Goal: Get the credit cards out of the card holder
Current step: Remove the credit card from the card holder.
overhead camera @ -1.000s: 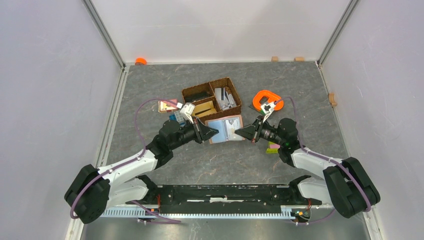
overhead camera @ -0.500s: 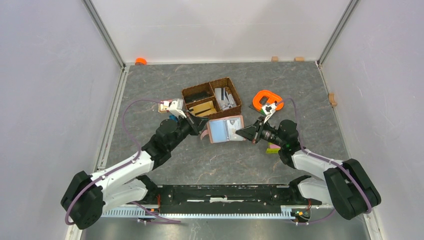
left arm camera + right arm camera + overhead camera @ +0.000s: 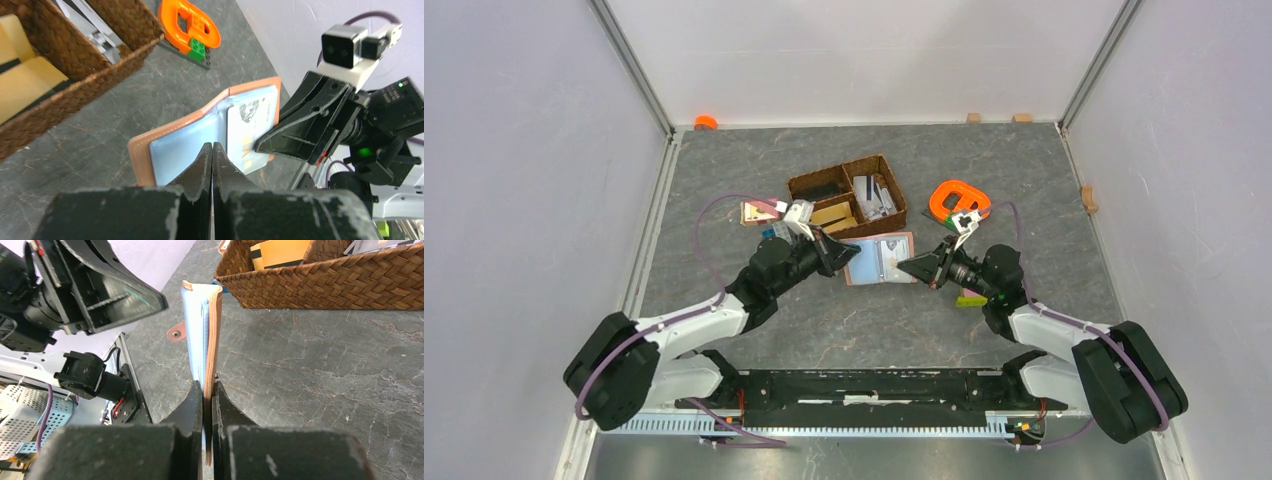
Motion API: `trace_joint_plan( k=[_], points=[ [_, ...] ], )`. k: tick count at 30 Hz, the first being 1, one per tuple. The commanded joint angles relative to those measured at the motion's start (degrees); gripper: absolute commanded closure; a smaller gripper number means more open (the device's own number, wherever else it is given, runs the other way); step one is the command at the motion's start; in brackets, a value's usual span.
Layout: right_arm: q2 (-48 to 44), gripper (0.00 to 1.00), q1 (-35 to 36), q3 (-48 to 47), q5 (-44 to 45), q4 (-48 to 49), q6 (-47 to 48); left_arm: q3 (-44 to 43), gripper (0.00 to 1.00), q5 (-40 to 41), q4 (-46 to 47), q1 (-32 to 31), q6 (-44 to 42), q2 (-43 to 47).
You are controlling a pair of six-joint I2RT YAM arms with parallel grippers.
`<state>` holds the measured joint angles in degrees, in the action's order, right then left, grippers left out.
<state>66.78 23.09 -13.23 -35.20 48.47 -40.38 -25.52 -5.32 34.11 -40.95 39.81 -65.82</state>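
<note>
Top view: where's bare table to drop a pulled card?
Free: the strip between the woven basket and the back wall, and the stretch between the card holder and the arm bases. Crowded: mid-table, where basket, card holder, orange loop, left gripper and right gripper bunch.

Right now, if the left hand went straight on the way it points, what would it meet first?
The card holder: its open, pale blue inside lies just ahead of the shut tips of the left hand. The tips may be touching it; I cannot tell the depth. The right hand clamps the holder's far edge.
</note>
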Motion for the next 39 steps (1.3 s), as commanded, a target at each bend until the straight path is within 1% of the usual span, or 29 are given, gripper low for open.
trace_joint_plan(
  k=[1, 8, 10, 15, 18, 22, 25, 29, 32, 35, 39],
  points=[
    [-1.22, 1.00, -0.11, 0.33, 0.65, 4.88, -1.00, -0.94, 0.98, -7.65, 7.85, -0.18, 1.58, -3.34],
    [-1.04, 1.00, -0.15, 0.47, 0.53, 4.88, -1.34, -2.01, 0.98, -11.32, 11.14, -0.44, 4.38, -8.42],
    [-0.78, 1.00, -0.19, 0.40, 0.26, 5.10, -1.48, -4.03, 0.98, -12.22, 8.16, -0.58, 4.44, -10.56],
    [-0.60, 1.00, -0.12, 0.41, -0.04, 5.50, -1.96, -8.75, 0.98, -9.95, -1.27, -0.58, 3.65, -14.68],
    [-0.83, 1.00, -0.16, 0.48, -0.33, 5.85, -2.20, -9.34, 0.98, -6.29, -5.33, -0.37, 3.42, -14.89],
    [-1.13, 1.00, -0.09, 0.58, -0.46, 5.93, -2.67, -9.56, 0.98, -2.23, -9.14, -0.36, 1.97, -12.89],
    [-1.00, 1.00, -0.11, 0.71, -0.69, 6.44, -3.27, -8.27, 0.98, -3.35, -7.30, -0.36, 1.28, -10.99],
    [-0.53, 1.00, -0.16, 0.84, -1.51, 8.21, -4.64, -5.85, 0.98, -11.28, 2.62, -0.36, 1.88, -9.48],
    [-0.34, 1.00, -0.16, 0.94, -2.45, 9.56, -5.73, -5.32, 0.98, -15.38, 6.67, -0.36, 2.75, -9.21],
    [-0.59, 1.00, -0.15, 0.93, -2.72, 9.76, -6.02, -5.75, 0.96, -16.69, 6.42, -0.36, 3.12, -9.01],
    [-1.62, 1.00, -0.37, 1.02, -2.68, 9.30, -5.78, -6.27, 0.94, -15.61, 3.30, -0.36, 2.67, -7.28]
  ],
)
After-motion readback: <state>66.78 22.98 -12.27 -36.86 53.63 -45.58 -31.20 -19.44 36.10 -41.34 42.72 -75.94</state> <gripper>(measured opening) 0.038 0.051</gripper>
